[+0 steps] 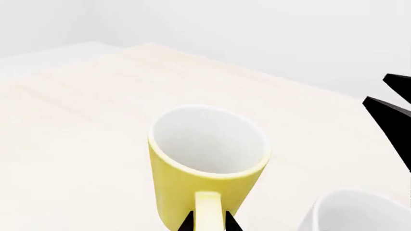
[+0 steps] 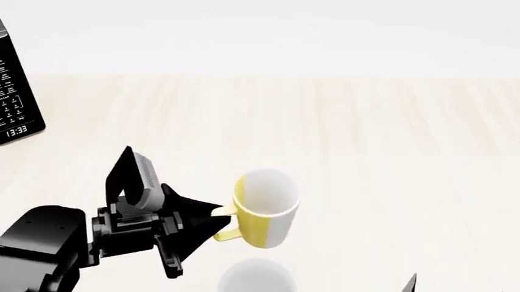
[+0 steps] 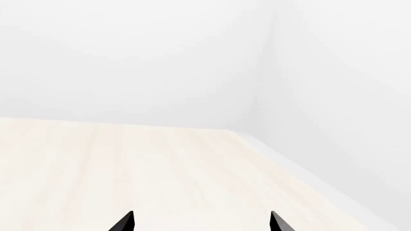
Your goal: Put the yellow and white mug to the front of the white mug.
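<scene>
The yellow and white mug [image 2: 265, 210] stands in the lower middle of the head view, its yellow handle toward my left gripper [image 2: 218, 220]. The left gripper is shut on that handle; in the left wrist view both fingertips pinch the handle [image 1: 209, 211] of the mug [image 1: 205, 163]. The white mug [image 2: 256, 277] stands just in front of it at the bottom edge, only its rim showing; it also shows in the left wrist view [image 1: 359, 211]. My right gripper [image 3: 202, 224] is open and empty over bare table; only a tip of it [image 2: 412, 283] shows in the head view.
A black perforated panel stands at the far left. The light wooden table [image 2: 366, 134] stretches back to a white wall. The right gripper's black fingers [image 1: 395, 110] show at the edge of the left wrist view.
</scene>
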Robot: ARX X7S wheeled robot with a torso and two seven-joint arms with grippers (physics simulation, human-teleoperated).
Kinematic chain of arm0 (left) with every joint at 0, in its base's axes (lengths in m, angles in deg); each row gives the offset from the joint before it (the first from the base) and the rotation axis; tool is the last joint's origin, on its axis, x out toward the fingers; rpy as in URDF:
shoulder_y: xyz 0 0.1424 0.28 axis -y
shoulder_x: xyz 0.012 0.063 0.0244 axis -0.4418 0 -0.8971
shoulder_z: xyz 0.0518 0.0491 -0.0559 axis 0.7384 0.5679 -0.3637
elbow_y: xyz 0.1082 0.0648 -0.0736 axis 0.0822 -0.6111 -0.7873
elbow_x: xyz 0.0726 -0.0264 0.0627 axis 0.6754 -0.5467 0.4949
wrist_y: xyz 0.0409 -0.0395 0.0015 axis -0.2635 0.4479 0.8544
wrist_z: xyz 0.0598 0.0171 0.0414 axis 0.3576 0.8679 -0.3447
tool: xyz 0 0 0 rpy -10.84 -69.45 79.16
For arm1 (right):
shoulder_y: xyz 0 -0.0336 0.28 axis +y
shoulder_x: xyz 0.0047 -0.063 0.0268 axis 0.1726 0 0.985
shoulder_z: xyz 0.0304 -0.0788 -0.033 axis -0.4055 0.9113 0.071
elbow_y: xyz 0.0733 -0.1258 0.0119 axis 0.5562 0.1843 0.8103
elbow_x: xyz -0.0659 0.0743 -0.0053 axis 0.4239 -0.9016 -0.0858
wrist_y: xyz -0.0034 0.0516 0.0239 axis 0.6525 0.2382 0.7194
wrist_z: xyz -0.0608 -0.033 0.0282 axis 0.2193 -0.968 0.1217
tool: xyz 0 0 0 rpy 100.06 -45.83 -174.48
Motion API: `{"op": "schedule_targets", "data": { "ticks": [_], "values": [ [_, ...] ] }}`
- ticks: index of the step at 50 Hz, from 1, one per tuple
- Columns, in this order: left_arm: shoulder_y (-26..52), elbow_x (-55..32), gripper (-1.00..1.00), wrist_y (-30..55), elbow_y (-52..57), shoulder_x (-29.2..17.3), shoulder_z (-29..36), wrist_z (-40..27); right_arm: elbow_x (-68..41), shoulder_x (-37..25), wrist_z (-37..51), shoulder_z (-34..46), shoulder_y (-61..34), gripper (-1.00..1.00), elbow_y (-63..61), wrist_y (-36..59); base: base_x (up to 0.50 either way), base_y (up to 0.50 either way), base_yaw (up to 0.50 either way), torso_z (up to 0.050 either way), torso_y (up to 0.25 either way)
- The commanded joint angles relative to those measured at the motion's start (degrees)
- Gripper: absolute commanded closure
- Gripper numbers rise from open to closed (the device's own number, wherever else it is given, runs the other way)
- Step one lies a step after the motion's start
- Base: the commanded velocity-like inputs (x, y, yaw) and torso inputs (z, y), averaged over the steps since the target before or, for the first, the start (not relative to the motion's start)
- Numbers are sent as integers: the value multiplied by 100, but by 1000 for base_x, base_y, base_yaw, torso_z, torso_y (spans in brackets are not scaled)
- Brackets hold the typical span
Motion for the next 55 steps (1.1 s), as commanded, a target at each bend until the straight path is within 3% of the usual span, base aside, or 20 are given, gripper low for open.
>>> {"op": "schedule_targets", "data": {
  "ticks": [1,25,55],
  "values": [
    [-131,227,100,-146,-281,87,-593,115,-4,-15,24,37,-19,-100,26,-4,0,0,0,0,0],
    [-399,1315,100,266,-284,209,-1937,258,-2,-50,76,108,-35,-100,36,-3,0,0,0,0,0],
    [-616,1761,100,278,-284,226,-2398,127,-43,-101,120,157,-40,-100,39,-8,0,0,0,0,0]
  ]
}}
